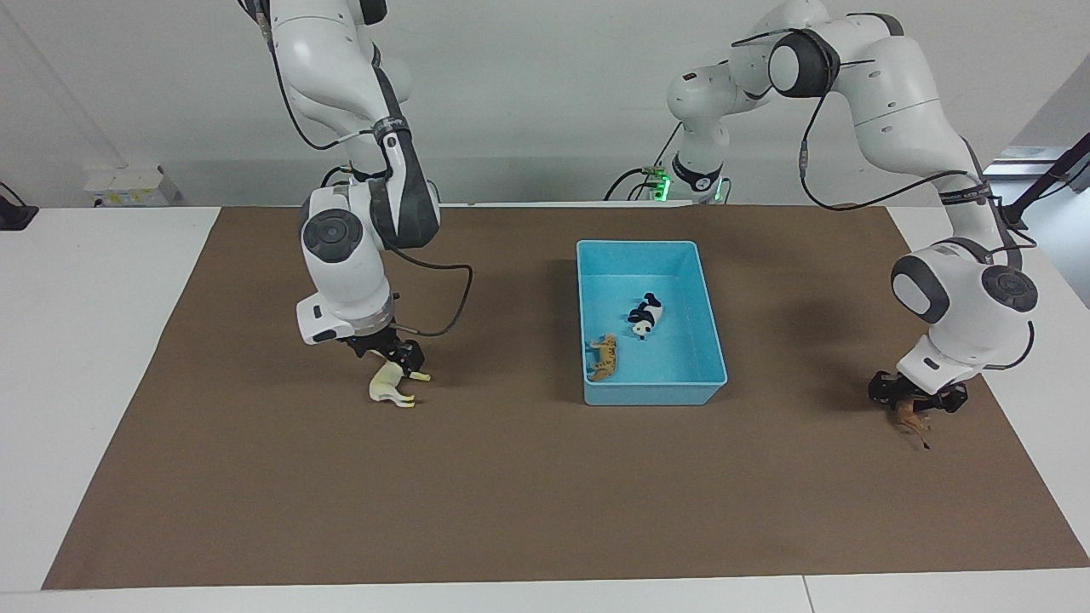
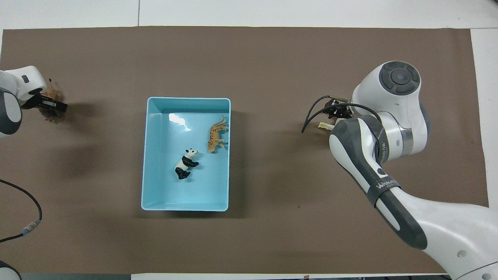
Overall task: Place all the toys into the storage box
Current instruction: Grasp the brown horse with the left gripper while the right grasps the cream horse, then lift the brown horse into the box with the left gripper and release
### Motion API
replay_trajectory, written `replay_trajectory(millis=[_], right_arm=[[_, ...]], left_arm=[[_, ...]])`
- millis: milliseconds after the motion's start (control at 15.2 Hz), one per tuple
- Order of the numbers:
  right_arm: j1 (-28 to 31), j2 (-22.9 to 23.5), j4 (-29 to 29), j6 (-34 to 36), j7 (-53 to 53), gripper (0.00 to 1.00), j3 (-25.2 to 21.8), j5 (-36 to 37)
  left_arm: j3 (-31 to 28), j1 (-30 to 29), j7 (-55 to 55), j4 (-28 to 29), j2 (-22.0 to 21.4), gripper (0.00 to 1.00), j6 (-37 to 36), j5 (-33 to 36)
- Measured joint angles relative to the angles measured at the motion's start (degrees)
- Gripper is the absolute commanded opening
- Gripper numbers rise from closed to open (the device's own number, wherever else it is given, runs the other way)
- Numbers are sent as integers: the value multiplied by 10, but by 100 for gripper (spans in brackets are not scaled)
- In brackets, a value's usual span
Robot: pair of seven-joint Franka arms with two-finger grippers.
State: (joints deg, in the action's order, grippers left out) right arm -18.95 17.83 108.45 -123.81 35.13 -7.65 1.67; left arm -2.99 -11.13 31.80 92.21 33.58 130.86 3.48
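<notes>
The light blue storage box [image 1: 651, 396] stands mid-table and holds the black-and-white panda [image 1: 645, 317] and the orange tiger [image 1: 604, 358]. My right gripper [image 1: 398, 356] is open above the cream-white horse [image 1: 389, 386], toward the right arm's end of the table; the horse's feet are at or just above the mat. My left gripper [image 1: 915, 398] is low at the left arm's end, shut on the brown lion [image 1: 908, 417]. In the overhead view the box [image 2: 184, 205], panda [image 2: 185, 163] and tiger [image 2: 216, 134] show fully. The horse [image 2: 323, 125] and lion [image 2: 51, 94] are mostly covered there.
A brown mat [image 1: 545, 494] covers most of the white table [image 1: 85, 340]. A cable loops from the right arm's wrist [image 1: 460, 289] over the mat beside the horse. A small white box [image 1: 128, 186] stands at the table's edge by the robots.
</notes>
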Motion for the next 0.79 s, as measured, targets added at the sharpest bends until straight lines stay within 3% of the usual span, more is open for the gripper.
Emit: replay_trajectory(millis=[263,525,591,657,722,788], right_arm=[[11,15,27,-62,-24,100,0,3],[15,32,41,-102,-28,100,0,3],[15,35,46,-112,-28,85,1,3],[14,37,52,-125,-28,27,1,3],[14,37,59,-138,-28,0,1,3],[14,36,61,-145,-28,0,2,3]], left_arm=[[1,21,-45,-69,-25,13,-148,0],[5,92,-210,-103,-106,14,-264,0],[6,118,-262,-103,-130,15,-292,0],[7,148,-314,-102,-151,16,-318,0],[8,179,-366,-100,-166,17,-338,0],[9,213,-415,-95,-177,24,-352,0]])
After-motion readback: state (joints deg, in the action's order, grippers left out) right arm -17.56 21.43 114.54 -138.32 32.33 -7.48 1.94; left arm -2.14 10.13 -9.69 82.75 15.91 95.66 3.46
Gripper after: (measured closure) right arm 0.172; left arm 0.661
